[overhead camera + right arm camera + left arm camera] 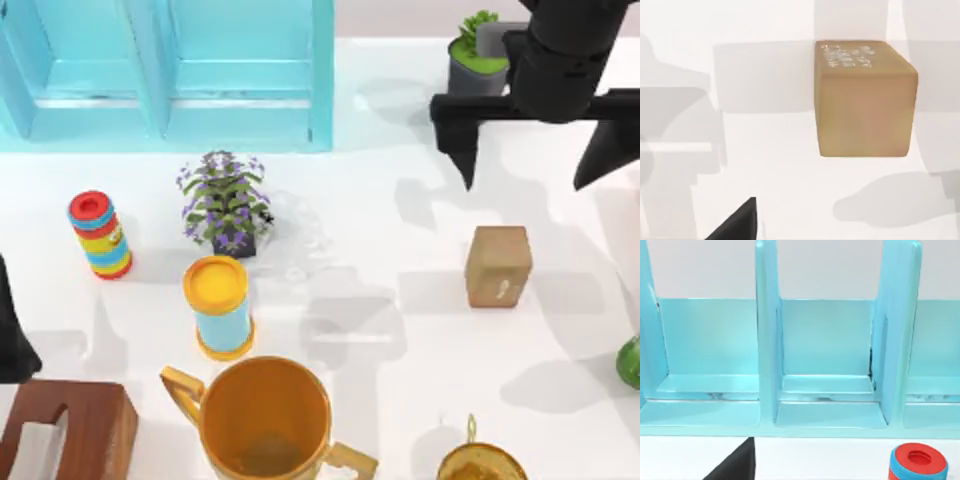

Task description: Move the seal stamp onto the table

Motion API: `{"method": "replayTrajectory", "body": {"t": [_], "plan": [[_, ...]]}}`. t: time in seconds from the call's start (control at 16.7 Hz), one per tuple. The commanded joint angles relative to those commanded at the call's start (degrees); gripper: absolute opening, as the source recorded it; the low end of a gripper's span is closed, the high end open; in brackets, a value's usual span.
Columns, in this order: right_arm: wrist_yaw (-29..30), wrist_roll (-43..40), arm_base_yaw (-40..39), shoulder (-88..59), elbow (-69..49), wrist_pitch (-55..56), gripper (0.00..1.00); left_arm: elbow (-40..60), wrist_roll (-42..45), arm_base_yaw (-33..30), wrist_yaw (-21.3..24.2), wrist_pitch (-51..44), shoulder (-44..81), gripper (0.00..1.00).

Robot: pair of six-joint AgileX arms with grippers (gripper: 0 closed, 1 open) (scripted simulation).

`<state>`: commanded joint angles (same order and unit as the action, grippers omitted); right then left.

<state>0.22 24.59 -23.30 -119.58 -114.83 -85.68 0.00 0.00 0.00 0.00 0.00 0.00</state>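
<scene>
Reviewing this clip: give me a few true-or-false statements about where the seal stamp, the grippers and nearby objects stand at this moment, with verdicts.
1. The seal stamp lies on the table, free of any gripper. True.
2. The right gripper is shut on the stamp. False: its fingers are spread open, nearer the table's far edge than the stamp.
3. The stamp sits inside the light-blue cabinet. False: it lies on the table's right half, apart from the cabinet.
4. The blue-yellow cylinder stands upright between the purple plant and the orange cup. True.
5. The left gripper sits at the table's left edge. True.
</scene>
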Motion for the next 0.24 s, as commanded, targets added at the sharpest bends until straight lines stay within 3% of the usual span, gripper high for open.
{"method": "replayTrajectory", "body": {"t": [0.24], "plan": [[-0.03, -0.14, 0.08, 0.66, -3.13, -3.23, 1.0, 0.0, 0.0, 0.0, 0.0, 0.0, 0.0, 1.0]]}}
